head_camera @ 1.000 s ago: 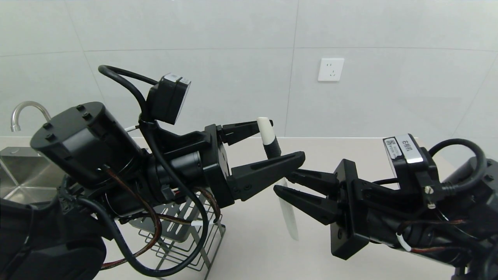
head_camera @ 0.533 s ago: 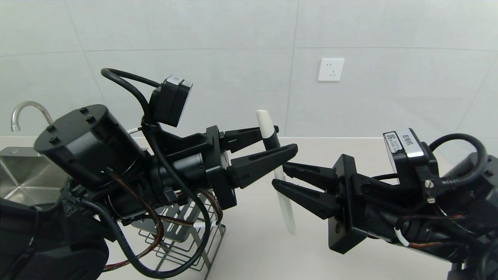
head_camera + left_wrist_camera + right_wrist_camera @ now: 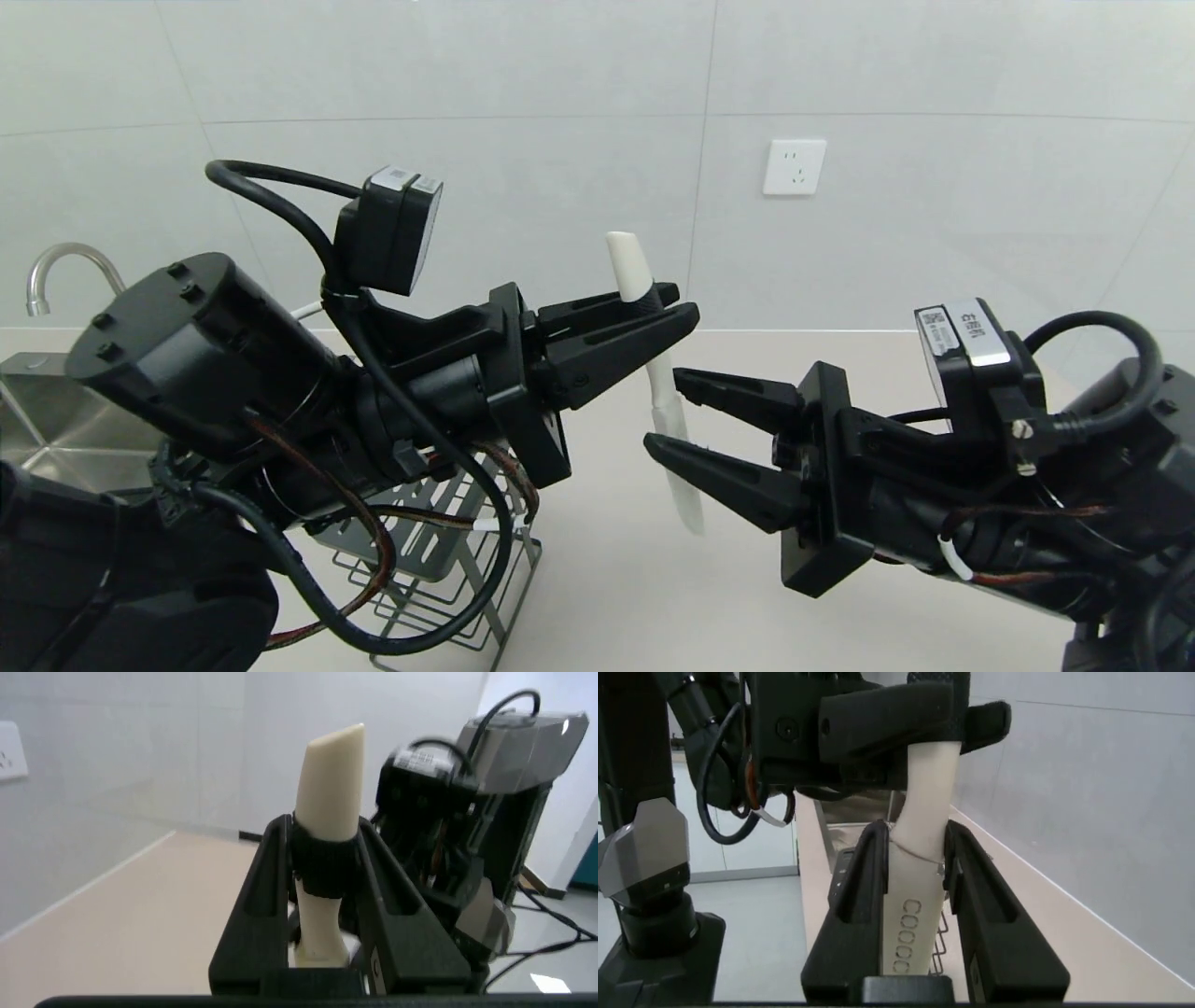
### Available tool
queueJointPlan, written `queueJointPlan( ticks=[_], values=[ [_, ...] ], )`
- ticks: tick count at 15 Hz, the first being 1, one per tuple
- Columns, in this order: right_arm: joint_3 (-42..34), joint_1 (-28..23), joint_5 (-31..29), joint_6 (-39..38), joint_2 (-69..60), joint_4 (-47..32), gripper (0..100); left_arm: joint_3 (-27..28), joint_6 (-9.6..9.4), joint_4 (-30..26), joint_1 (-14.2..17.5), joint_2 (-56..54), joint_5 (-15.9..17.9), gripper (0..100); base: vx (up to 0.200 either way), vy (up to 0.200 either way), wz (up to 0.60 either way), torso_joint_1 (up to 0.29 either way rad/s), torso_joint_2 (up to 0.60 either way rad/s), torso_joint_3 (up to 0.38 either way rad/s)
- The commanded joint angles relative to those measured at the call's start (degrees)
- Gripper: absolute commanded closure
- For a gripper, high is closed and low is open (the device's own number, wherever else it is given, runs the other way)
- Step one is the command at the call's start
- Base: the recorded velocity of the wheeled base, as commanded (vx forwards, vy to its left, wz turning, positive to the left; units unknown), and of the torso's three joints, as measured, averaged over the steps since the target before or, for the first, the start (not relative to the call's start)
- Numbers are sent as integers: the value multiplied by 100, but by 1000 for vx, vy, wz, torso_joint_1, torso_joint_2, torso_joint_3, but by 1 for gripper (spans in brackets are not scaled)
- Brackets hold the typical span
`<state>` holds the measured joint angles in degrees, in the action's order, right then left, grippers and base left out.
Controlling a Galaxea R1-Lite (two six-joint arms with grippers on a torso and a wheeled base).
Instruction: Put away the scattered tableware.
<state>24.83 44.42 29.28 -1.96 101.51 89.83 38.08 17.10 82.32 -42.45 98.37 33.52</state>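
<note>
1. The left gripper (image 3: 677,303) is clamped on a white utensil (image 3: 663,401), gripping it at the black band around its handle. It holds the utensil in the air above the pale countertop (image 3: 607,579), nearly upright, handle end up and leaning slightly toward the left arm.
2. The right gripper (image 3: 661,411) is spread apart. Its two fingers lie on either side of the utensil's flat lower part, below the left gripper's hold, and the head view shows daylight between the finger tips.
3. The left wrist view adds the handle's slant-cut tip rising above the black band, which is pinched between two fingers (image 3: 271,863). The right arm's wrist housing stands just beyond.
4. The right wrist view adds a detail hidden from the head camera: a row of small oval slots along the flat part. That part runs down between the right fingers (image 3: 971,896), with the left gripper's closed hold crossing the utensil above them.
5. The head view takes in the surroundings:
   - a wire rack (image 3: 439,560) on the countertop beneath the left arm
   - a steel sink (image 3: 47,420) with a curved faucet (image 3: 56,266) on the robot's left
   - a wall socket (image 3: 794,166) on the tiled wall
</note>
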Motion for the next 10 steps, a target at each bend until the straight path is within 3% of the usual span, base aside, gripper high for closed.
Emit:
queueJointPlan(
  ticks=[1,5,8,9,10],
  values=[
    [-172,-4,-1,12,-52,17,0,-3,-5,-23,26,16,-4,100,0,0,0,0,0,0],
    [-892,-127,-265,-6,-958,17,0,-143,-14,-15,35,-107,-65,100,0,0,0,0,0,0],
    [-1639,-979,-529,3,-2100,17,0,-416,-163,-15,35,-257,-65,100,0,0,0,0,0,0],
    [-1947,-1463,-502,38,-2593,17,100,-574,-216,-15,35,-388,-74,100,0,0,0,0,0,0],
    [-2079,-1630,-494,38,-2812,17,100,-750,-225,-32,44,-564,-92,100,0,0,0,0,0,0]
  ],
)
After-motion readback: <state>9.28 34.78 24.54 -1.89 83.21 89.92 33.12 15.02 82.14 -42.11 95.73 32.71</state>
